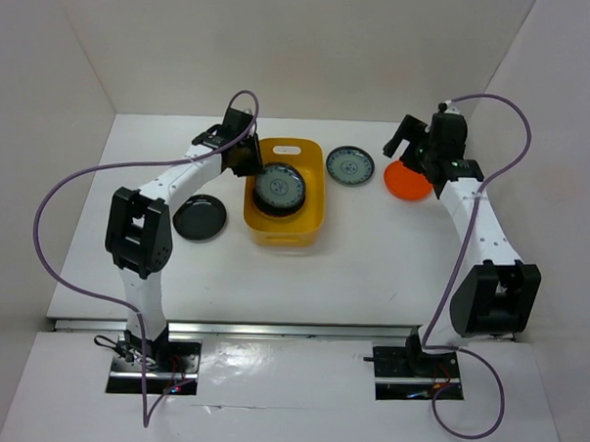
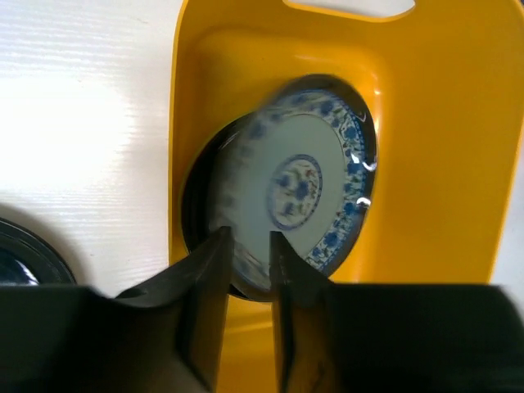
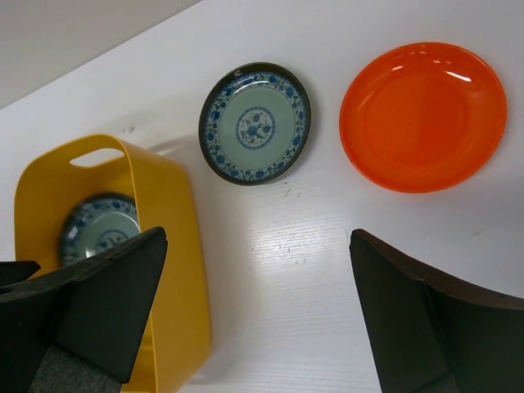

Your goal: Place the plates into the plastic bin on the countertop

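The yellow-orange plastic bin stands mid-table and shows in the left wrist view and the right wrist view. A grey-blue patterned plate lies tilted in it on a black plate, and it is blurred. My left gripper hangs over the bin's left end, its jaws a little apart at that plate's edge. A second patterned plate and an orange plate lie right of the bin. My right gripper is wide open and empty above them. Green plates are out of view.
Another black plate lies on the white countertop left of the bin, and its edge shows in the left wrist view. White walls stand on three sides. A metal rail runs along the front edge.
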Motion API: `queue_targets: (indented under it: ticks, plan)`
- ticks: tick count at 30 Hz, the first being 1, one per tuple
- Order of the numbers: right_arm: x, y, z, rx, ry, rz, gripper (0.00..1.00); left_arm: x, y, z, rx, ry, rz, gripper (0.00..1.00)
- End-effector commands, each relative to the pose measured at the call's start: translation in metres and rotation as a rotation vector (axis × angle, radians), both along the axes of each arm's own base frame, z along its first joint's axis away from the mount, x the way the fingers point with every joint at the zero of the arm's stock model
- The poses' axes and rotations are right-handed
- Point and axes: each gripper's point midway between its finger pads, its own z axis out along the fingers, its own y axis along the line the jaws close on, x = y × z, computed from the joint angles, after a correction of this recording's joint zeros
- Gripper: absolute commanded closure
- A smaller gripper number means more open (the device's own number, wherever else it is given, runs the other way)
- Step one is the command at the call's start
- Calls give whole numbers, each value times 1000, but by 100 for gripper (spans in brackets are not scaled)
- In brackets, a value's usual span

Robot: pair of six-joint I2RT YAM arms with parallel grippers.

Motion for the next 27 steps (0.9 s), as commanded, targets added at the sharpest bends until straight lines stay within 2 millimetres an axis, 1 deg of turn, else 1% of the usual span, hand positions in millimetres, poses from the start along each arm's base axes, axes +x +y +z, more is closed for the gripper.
queue_targets:
  ticks: [1,2,3,4,6,7,8,9,10,11,12,13,14,15,16,17,18,19,20,21,22,23,24,25,26,27]
  plan:
    - [-2,-8,15,49,-68,-31,0,9,-4,19,8,-64,-4,57]
    - [-1,-12,11,66,-65,-42,0,7,-2,21,13,-70,2,51]
    - [-3,-15,3,74,-54,-41,0,7,-2,21,13,-70,2,51]
    - [-3,-12,1,92,-53,-34,0,7,-2,26,10,-78,2,50]
    - [-2,-17,-4,115,-54,-36,0,6,-6,32,-12,-90,-13,49]
    - [-3,-15,-8,129,-50,-32,0,7,-6,41,-18,-107,-13,47]
    - [-3,-22,-11,129,-50,-47,0,6,-9,41,-30,-104,-25,47]
    - [-4,-31,-14,143,-42,-71,0,3,-12,59,-58,-132,-43,47]
    - [-1,-38,-26,154,-32,-94,0,1,-18,69,-65,-153,-65,41]
    - [0,-46,-33,154,-27,-112,0,-1,-20,77,-79,-164,-75,39]
    - [2,-58,-45,155,-11,-139,0,-5,-27,91,-92,-194,-105,37]
    - [7,-65,-50,151,-20,-143,0,-9,-27,114,-104,-239,-120,3]
    - [8,-71,-59,156,-9,-151,0,-14,-31,123,-112,-258,-131,0]
    - [10,-85,-72,159,13,-183,0,-17,-27,135,-102,-280,-127,0]
    - [14,-90,-73,156,0,-176,0,-20,-23,140,-93,-286,-115,0]
    - [17,-90,-74,157,3,-177,0,-24,-16,150,-103,-297,-99,0]
    - [21,-103,-82,136,18,-225,0,-22,-1,154,-128,-290,-81,0]
    - [25,-110,-81,132,19,-242,0,-24,10,155,-143,-268,-67,0]
    - [27,-111,-86,134,35,-244,0,-23,19,154,-157,-255,-61,0]
    - [29,-123,-98,122,59,-283,0,-21,41,152,-185,-234,-31,0]
    - [31,-126,-101,122,70,-302,0,-22,52,140,-187,-199,-13,0]
    - [31,-130,-109,112,85,-321,0,-23,62,138,-193,-193,1,0]
    - [34,-138,-118,115,103,-347,0,-25,83,141,-196,-201,40,0]
    - [34,-140,-124,111,121,-356,0,-30,91,129,-205,-174,64,0]
    - [34,-142,-132,105,138,-368,0,-30,100,131,-205,-200,81,0]
    - [37,-142,-135,119,144,-378,1,-32,106,131,-230,-203,98,0]
